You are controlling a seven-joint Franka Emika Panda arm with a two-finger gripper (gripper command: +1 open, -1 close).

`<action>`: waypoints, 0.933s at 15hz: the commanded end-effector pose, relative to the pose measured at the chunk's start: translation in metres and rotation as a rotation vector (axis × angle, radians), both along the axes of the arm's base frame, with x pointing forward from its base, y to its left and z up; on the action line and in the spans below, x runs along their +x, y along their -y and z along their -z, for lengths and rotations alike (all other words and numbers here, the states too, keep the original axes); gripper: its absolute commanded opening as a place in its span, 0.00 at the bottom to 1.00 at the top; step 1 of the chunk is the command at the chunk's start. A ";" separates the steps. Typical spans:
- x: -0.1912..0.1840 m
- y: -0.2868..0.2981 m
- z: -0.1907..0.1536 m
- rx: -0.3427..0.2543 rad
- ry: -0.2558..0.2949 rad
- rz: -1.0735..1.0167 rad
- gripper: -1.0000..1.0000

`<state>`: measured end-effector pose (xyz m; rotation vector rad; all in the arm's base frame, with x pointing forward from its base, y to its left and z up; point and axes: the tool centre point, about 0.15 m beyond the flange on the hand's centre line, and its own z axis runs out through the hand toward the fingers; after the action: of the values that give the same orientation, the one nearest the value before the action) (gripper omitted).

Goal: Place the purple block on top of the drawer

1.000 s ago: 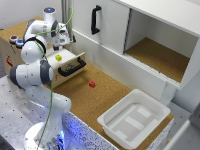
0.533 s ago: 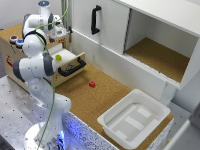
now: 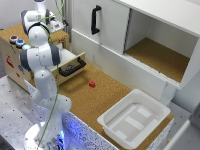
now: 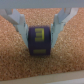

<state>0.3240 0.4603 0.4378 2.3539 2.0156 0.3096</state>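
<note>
The arm has swung farther back over the drawer [image 3: 30,50]; its tool [image 4: 41,30] grips the purple block [image 4: 40,40], which rests on the cork-brown top, fingers [image 4: 18,21] on either side.

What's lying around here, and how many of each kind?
blocks: 2, the purple block and the red block
round pieces on the drawer: 2
drawer: 1
white tub: 1
white cabinet: 1
Total: 7
</note>
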 end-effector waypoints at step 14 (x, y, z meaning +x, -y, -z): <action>-0.010 0.094 0.001 -0.015 -0.025 0.089 1.00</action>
<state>0.3229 0.4258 0.4418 2.3976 1.9259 0.1880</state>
